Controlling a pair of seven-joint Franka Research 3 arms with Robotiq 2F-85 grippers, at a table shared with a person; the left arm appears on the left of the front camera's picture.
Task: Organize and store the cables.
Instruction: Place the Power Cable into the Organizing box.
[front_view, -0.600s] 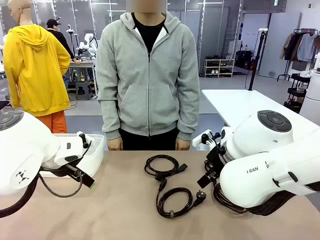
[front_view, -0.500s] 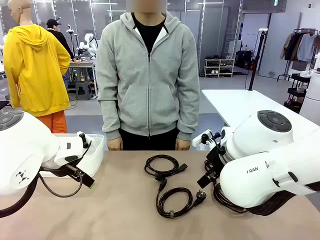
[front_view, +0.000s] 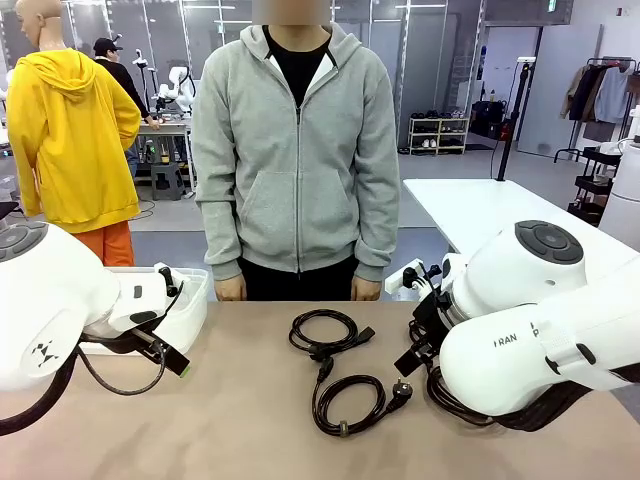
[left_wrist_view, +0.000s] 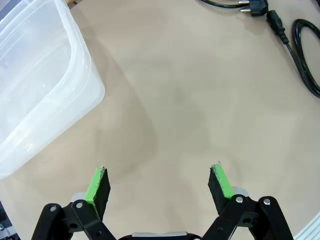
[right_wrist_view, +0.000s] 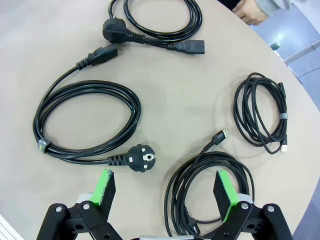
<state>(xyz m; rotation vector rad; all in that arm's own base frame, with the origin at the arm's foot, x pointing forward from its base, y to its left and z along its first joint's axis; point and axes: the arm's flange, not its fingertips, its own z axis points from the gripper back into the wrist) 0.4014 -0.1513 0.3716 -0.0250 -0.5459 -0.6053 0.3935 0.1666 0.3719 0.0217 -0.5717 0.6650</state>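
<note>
Several coiled black cables lie on the tan table. In the front view one coil (front_view: 322, 332) lies mid-table and a power cable (front_view: 350, 402) nearer me. My right gripper (right_wrist_view: 165, 187) hangs open above them. Below it lie a power cable with a round plug (right_wrist_view: 85, 122), a second power cable (right_wrist_view: 160, 25) farther off, a thin USB coil (right_wrist_view: 262, 112) to the right, and another thin coil (right_wrist_view: 210, 195) just under its right finger. My left gripper (left_wrist_view: 159, 182) is open over bare table, with nothing between its pads. Parts of two power cables show at the upper right of its view.
A clear plastic bin (left_wrist_view: 40, 90) stands at the table's left side (front_view: 185, 310), beside my left arm. A person in a grey hoodie (front_view: 296, 150) stands at the far edge, hands hanging at the tabletop's rim. The table's rounded edge runs close to the thin USB coil.
</note>
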